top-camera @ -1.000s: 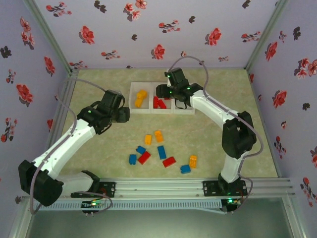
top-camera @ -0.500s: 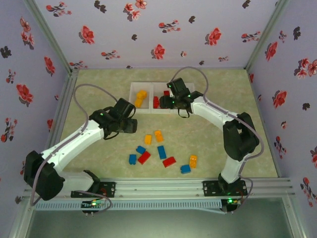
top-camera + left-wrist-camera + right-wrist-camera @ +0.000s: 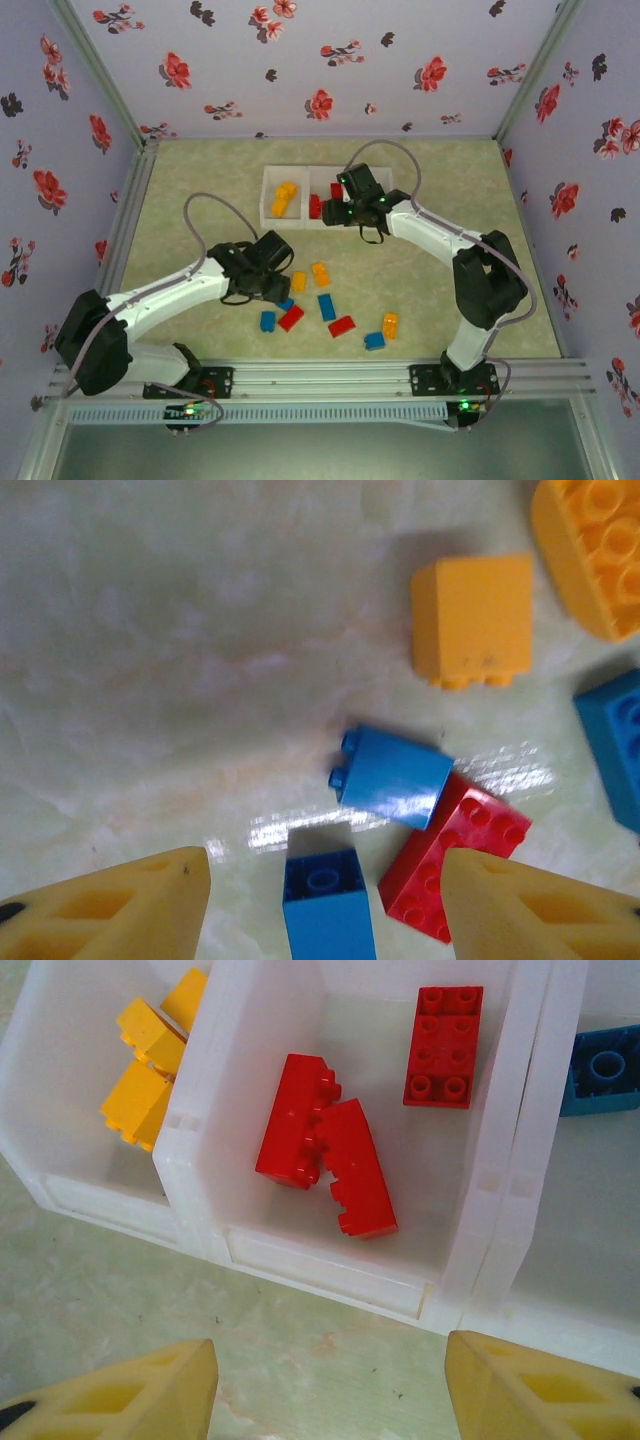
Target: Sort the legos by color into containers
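In the left wrist view my left gripper [image 3: 325, 900] stands open over the loose legos. A small blue brick [image 3: 328, 905] lies between its yellow fingers [image 3: 110, 905], touching neither. Just beyond lie another blue brick [image 3: 392, 775] on its side, a red brick [image 3: 455, 855] and an orange one [image 3: 472, 620]. My right gripper [image 3: 330, 1390] is open and holds nothing, hovering over the table in front of the middle container [image 3: 330, 1265]. That bin holds three red bricks [image 3: 300, 1135]. The left bin holds yellow bricks [image 3: 140, 1070]; a blue brick [image 3: 603, 1080] lies in the right one.
From above, the row of containers [image 3: 283, 222] sits mid-table toward the back. Loose bricks are scattered in front: orange [image 3: 320, 274], blue [image 3: 326, 306], red [image 3: 341, 326], orange [image 3: 389, 324]. Flowered walls enclose the table on three sides.
My left arm has swung from beside the bins down and right to the loose bricks. My right gripper has drawn back a little from over the middle bin.
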Available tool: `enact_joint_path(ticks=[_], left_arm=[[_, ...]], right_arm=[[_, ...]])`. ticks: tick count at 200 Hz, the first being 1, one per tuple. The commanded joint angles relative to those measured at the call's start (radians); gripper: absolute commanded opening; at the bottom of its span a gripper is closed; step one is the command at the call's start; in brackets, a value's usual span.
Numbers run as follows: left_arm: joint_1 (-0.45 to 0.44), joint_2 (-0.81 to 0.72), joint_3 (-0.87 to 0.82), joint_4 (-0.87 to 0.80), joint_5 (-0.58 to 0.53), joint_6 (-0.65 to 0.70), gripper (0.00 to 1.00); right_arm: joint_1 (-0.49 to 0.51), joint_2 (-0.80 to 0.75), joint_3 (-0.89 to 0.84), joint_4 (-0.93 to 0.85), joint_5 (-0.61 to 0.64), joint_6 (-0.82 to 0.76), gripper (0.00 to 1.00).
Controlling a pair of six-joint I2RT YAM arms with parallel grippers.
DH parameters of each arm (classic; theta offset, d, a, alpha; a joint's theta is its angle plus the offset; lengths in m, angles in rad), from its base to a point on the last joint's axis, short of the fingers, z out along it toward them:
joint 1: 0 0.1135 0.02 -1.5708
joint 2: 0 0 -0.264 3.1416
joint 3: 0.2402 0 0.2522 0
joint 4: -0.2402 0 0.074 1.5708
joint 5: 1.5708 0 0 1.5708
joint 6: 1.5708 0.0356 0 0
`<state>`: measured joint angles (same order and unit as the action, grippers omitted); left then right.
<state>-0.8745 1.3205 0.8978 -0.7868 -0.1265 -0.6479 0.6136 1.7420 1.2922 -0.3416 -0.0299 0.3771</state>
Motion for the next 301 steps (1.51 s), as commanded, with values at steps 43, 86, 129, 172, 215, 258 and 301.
enact_joint_path(ticks=[43,86,129,172,215,258,301], left_arm=[[-0.140,-0.102,-0.134,-0.039,0.034,-0.248,0.62],[-0.152,-0.093,-0.158,-0.010,0.015,-0.269,0.61],[-0.149,-0.058,-0.154,0.000,-0.019,-0.254,0.60],[-0.133,-0.030,-0.158,0.013,-0.027,-0.251,0.57],[-0.112,-0.003,-0.157,0.023,-0.030,-0.237,0.53],[-0.109,0.019,-0.157,0.032,-0.024,-0.232,0.52],[-0.109,0.045,-0.157,0.048,-0.013,-0.230,0.49]], right_arm=[[0.018,-0.042,-0.016,-0.011,0.021,0.009,0.63],[0.031,-0.045,-0.014,-0.015,0.023,0.009,0.63],[0.037,-0.062,-0.030,-0.019,0.030,0.011,0.63],[0.038,-0.077,-0.041,-0.021,0.038,0.011,0.63],[0.040,-0.083,-0.042,-0.028,0.042,0.011,0.63],[0.040,-0.085,-0.044,-0.032,0.045,0.011,0.62],[0.040,-0.085,-0.043,-0.032,0.045,0.011,0.63]])
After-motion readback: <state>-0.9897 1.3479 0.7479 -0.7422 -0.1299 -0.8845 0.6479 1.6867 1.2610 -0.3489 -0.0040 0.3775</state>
